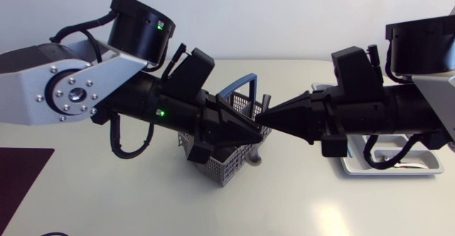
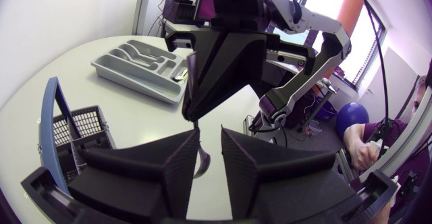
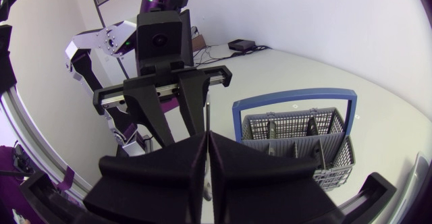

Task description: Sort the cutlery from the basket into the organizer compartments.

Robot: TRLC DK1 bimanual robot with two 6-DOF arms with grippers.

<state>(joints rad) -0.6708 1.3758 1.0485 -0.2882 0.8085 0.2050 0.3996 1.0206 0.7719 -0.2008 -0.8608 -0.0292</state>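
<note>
Our right gripper (image 3: 208, 146) is pressed together on a thin metal cutlery piece (image 2: 202, 162), held in the air just above the basket (image 1: 234, 166). The piece is slim, grey and flat along the shank. Its free end widens into a rounded, darker blade that looks like a spoon bowl, but we cannot tell for sure. Our left gripper (image 2: 210, 143) meets the right one tip to tip over the basket, fingers spread, with the rounded end of the piece hanging in the gap between them. We cannot tell whether either finger touches it. The basket is grey plastic mesh with inner dividers and an upright blue handle, standing on the white table (image 1: 106, 193) directly under both grippers. The organizer (image 1: 384, 166), a pale grey tray with shaped compartments, lies well apart from the basket on the right arm's side, partly under that arm
</note>
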